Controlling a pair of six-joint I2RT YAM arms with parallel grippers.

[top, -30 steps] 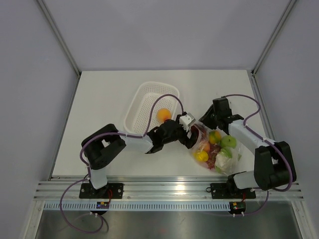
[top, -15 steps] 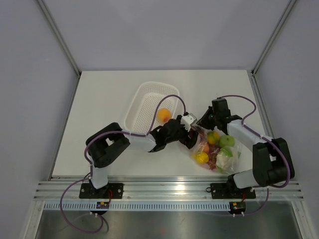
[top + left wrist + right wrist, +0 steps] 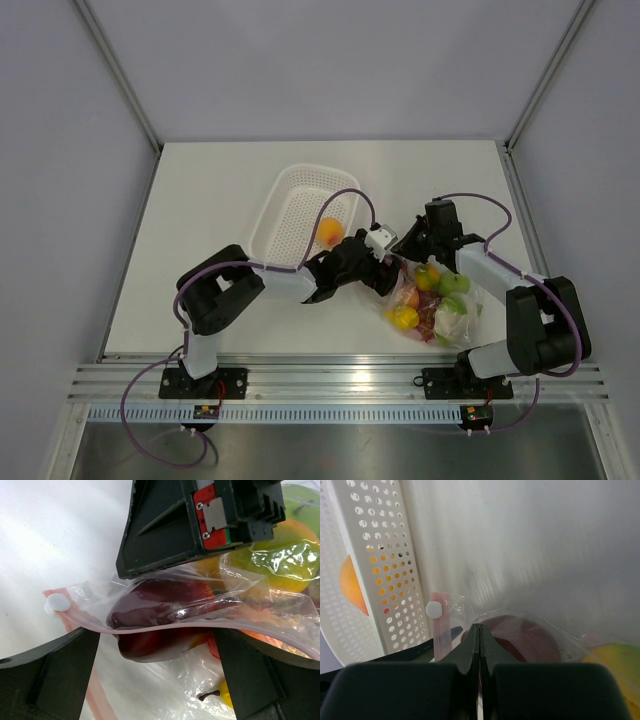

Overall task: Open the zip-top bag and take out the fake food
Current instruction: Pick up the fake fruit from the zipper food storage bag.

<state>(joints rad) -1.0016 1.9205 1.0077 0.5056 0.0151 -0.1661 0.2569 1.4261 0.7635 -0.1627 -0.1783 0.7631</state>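
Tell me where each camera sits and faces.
Top external: above and behind the bases, looking down on both arms, basket and zip-top bag.
Left wrist: on the left arm, facing the bag's mouth; open left gripper straddles it, right gripper above.
Right wrist: on the right arm, looking past its shut fingers at the bag's lip and basket.
Shared: both wrist views show the white slider and dark red piece.

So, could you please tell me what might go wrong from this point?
The right gripper seems to pinch only a thin lip of the zip-top bag; the film may slip and the mouth fall shut. The left gripper, open, straddles the dark red piece with the zip strip lying across it, so closing might trap plastic along with the food.
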